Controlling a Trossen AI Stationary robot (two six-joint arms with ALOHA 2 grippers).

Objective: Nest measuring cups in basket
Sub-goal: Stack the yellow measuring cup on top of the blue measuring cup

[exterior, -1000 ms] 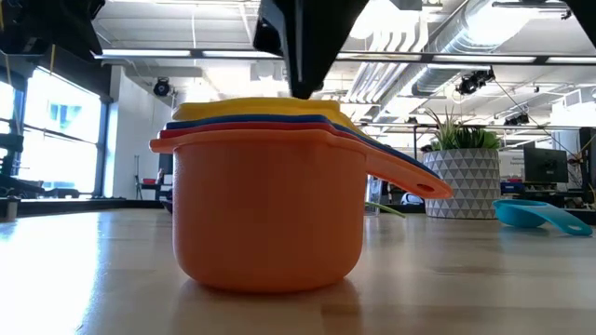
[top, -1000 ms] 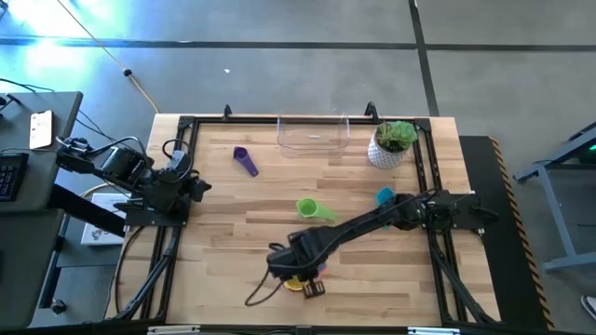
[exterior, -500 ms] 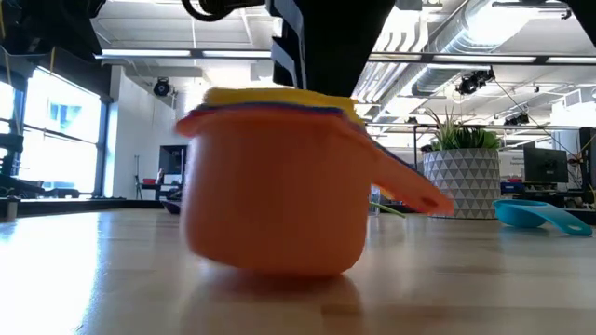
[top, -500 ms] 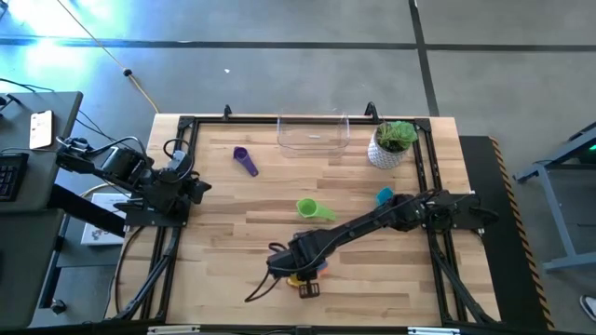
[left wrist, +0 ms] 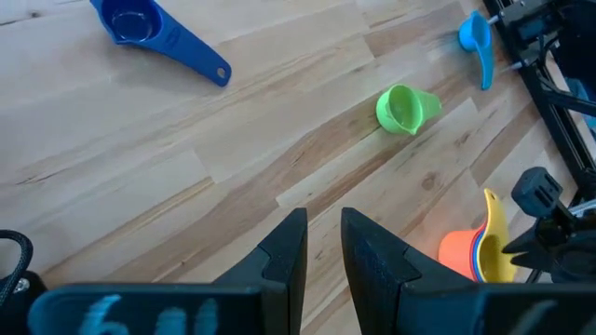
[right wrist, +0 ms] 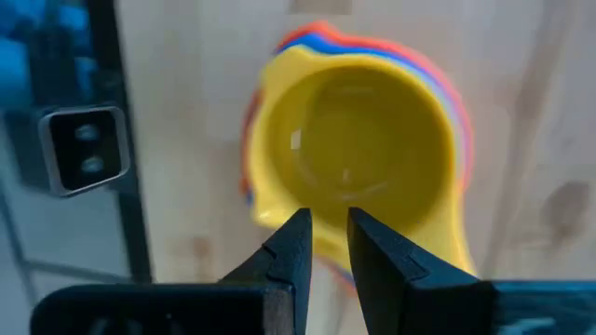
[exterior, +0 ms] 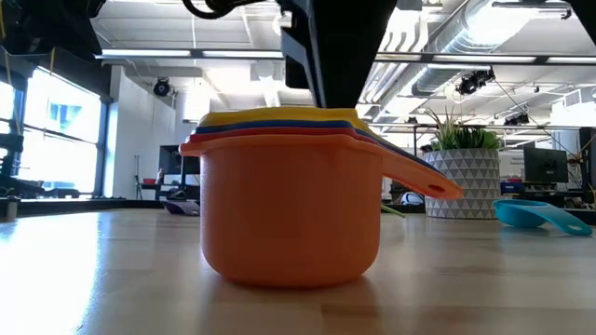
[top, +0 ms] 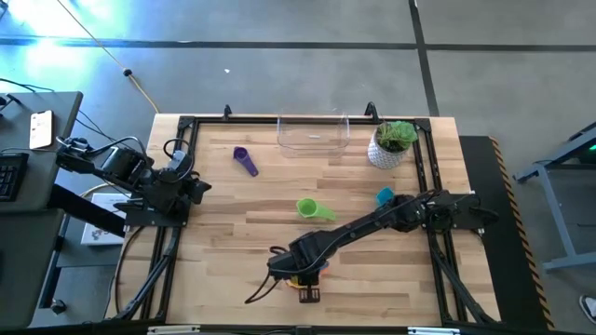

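Right now your right gripper [right wrist: 323,244] sits low over the nested stack of cups [exterior: 293,200] at the near middle of the table [top: 223,223], its two fingers [right wrist: 289,247] a small gap apart at the yellow cup [right wrist: 358,177], not gripping its rim. That yellow cup lies innermost, with blue and red rims showing under it and the orange cup [exterior: 289,214] outermost, its flat handle sticking out to the right in the low view. The stack stands upright on the wood. Your left gripper [left wrist: 323,244] waits at the left edge of the table, its fingers a small gap apart and holding nothing. Three cups lie loose on the wood: the purple cup [top: 245,160] at the far left part of the table, the green cup [top: 312,208] on its side near the middle, and the teal cup [top: 384,196] to the right, near the right arm. The basket [top: 314,133] stands at the far edge of the table, with nothing in it, well apart from the stack. Just to its right stands a white pot [top: 386,152] with a green plant.
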